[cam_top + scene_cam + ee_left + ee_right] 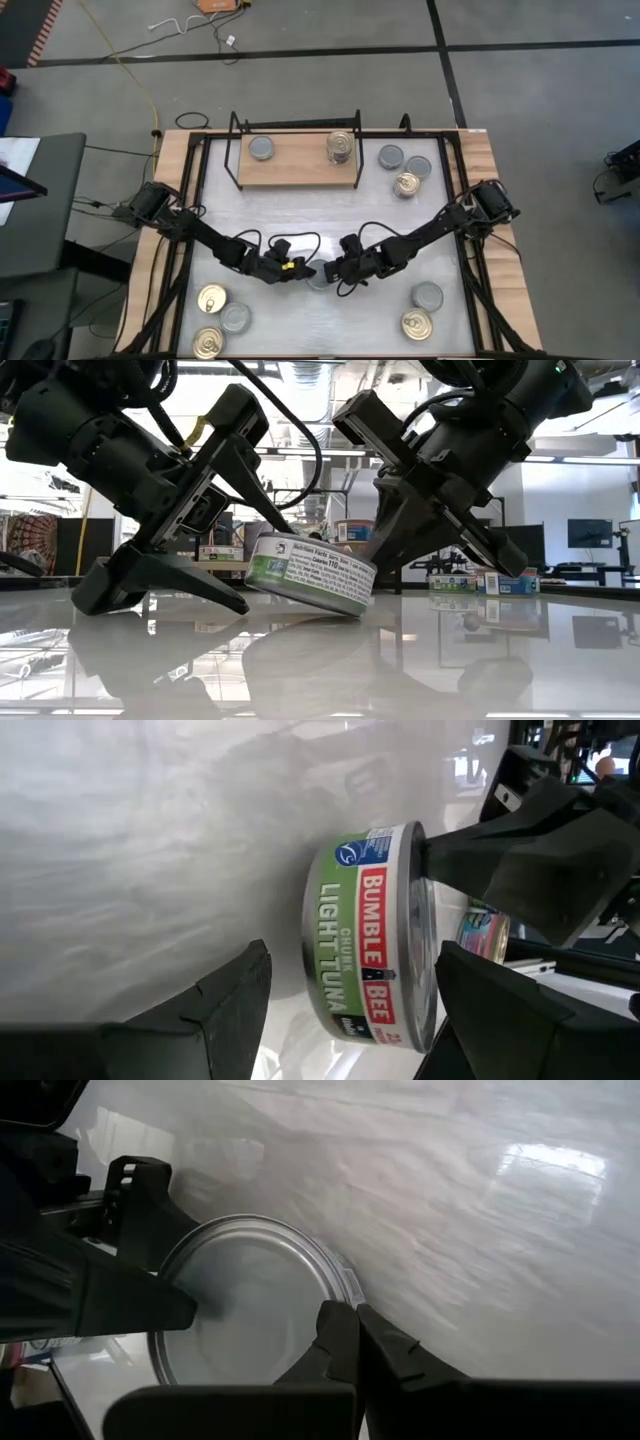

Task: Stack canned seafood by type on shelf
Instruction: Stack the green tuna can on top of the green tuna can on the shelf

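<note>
Tuna can, tilted betw. my end effectors: rigid, slick, dense; grip by side wall. Left end effector open astride it, holding nothing; right end effector shut, tips at lid rim.

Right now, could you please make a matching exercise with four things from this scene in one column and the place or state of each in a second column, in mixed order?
Things:
1. left gripper
2. right gripper
3. green-labelled round tuna tin
4. light wooden shelf in black wire frame

Places or states:
A. fingers shut, tips pressed against the tin's silver face
B. at the table's far edge, carrying a grey-topped can and a stack of gold-topped cans
C. open, one finger on each side of the tin
D. tilted, one edge raised off the white tabletop

Pairs: 1-C, 2-A, 3-D, 4-B
</note>
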You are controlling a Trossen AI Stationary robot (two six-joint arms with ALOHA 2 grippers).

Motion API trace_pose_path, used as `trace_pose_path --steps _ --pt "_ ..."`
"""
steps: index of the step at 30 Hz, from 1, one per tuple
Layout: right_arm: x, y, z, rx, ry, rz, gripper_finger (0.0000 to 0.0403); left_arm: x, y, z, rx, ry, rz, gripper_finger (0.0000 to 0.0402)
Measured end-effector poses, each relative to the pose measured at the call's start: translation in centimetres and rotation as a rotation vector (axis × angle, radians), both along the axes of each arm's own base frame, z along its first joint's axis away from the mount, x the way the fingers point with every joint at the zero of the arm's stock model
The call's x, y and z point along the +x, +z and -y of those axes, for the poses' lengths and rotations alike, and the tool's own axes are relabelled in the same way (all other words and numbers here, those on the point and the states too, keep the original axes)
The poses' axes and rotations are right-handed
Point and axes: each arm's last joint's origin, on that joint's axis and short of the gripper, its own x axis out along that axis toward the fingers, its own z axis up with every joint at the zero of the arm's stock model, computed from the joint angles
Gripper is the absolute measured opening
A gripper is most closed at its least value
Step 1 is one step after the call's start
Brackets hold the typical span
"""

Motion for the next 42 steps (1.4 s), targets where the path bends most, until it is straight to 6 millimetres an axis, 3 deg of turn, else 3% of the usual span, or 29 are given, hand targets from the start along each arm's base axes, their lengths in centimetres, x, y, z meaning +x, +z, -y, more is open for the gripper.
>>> trace_pose_path --steps 6,12,18,31,36,39,42 --pt "0.0 0.0 0.0 -0.006 0.005 0.0 0.0022 0.3 0.0 0.1 -0.005 0.005 -0.006 0.0269" --pt "0.0 0.0 0.0 -0.011 0.006 -0.002 0.0022 2.1 -0.7 0.8 -0.034 -0.032 -0.003 0.0269" --pt "-0.1 0.0 -0.1 -0.014 0.007 -0.003 0.0022 2.0 -0.8 0.7 -0.031 -0.033 -0.006 0.0263" --pt "-0.1 0.0 -0.1 -0.024 0.019 -0.006 0.0022 1.9 -0.9 0.6 -0.018 -0.036 -0.015 0.0203" --pt "-0.1 0.0 -0.1 -0.03 0.028 -0.007 0.0023 1.9 -0.9 0.6 -0.018 -0.041 -0.015 0.016" --pt "-0.1 0.0 -0.1 -0.034 0.038 -0.006 0.0031 1.9 -0.9 0.7 -0.012 -0.051 -0.015 0.0129" --pt "-0.1 0.1 -0.1 -0.042 0.065 -0.011 0.0049 1.9 -0.9 0.7 -0.005 -0.066 -0.017 0.0128"
